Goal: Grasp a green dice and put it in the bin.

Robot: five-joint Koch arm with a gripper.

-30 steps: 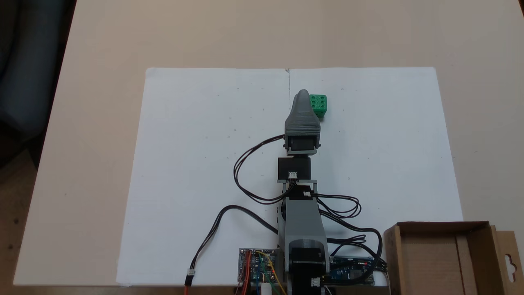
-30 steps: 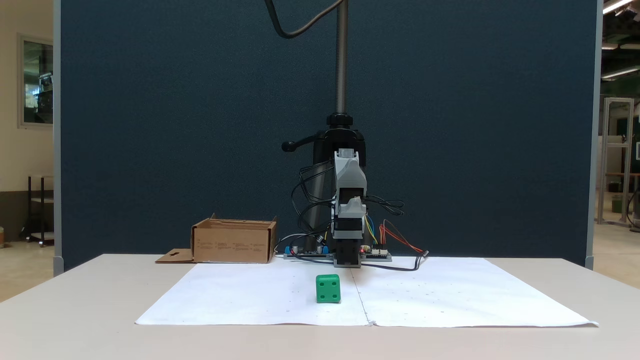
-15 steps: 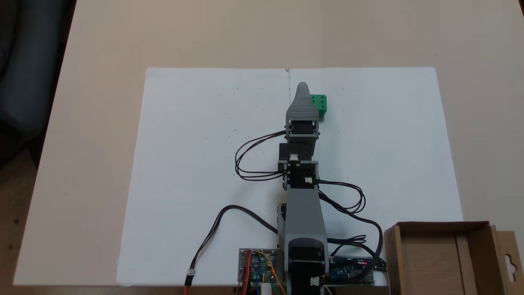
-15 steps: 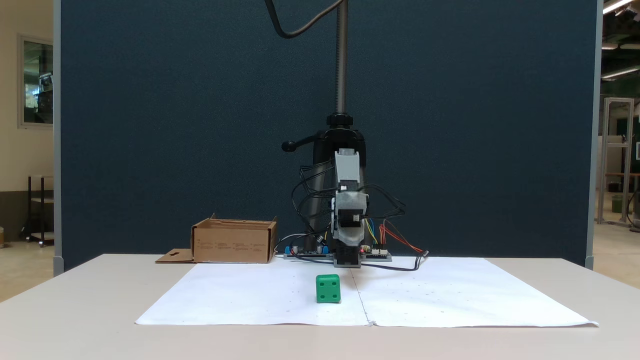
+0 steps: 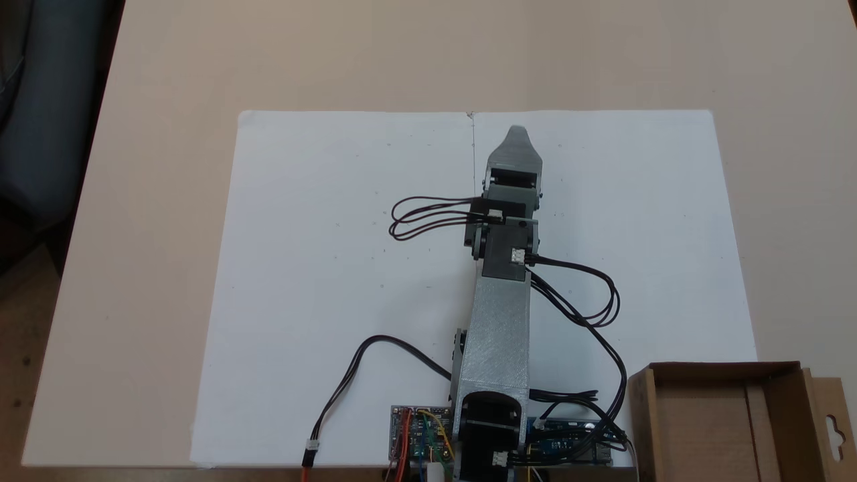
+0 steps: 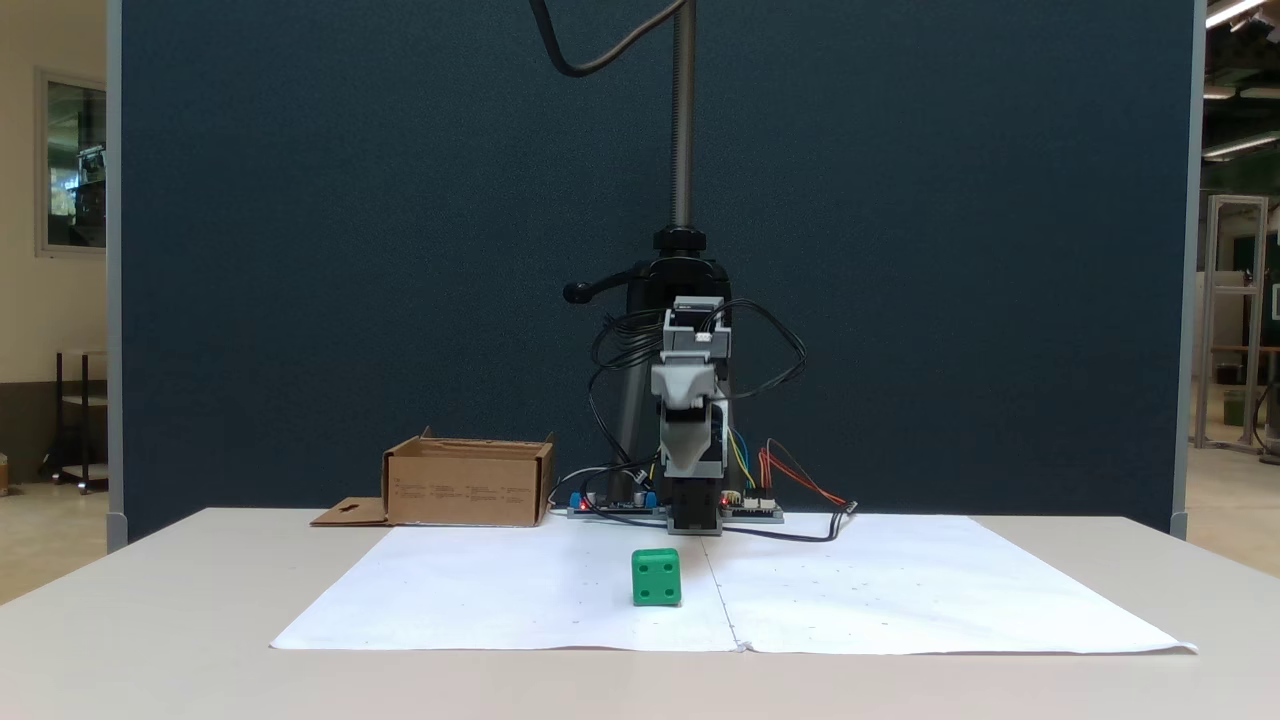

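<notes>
The green dice [image 6: 656, 577] sits on the white paper, a four-pip face toward the camera in a fixed view. In the top-down fixed view the arm covers it. My gripper [image 6: 685, 468] points down, well above the dice and a little to its right. From above, the gripper [image 5: 516, 132] reaches toward the paper's far edge, and a single grey tapered tip shows, so its jaws cannot be told apart. The brown cardboard bin [image 5: 723, 367] stands at the near right corner by the arm's base, and appears again as the bin [image 6: 468, 487] at the left, with its hang-hole flap lying flat.
A white paper sheet [image 5: 321, 254] covers the middle of the beige table [image 5: 167, 80]. Circuit boards [image 5: 420, 435] and looping black cables [image 5: 589, 301] lie around the arm's base. A dark blue partition [image 6: 350, 250] and a metal pole [image 6: 683, 110] stand behind.
The arm has stretched farther out and swung slightly right in the top-down view, so it now covers the dice. The dice and the bin have not moved.
</notes>
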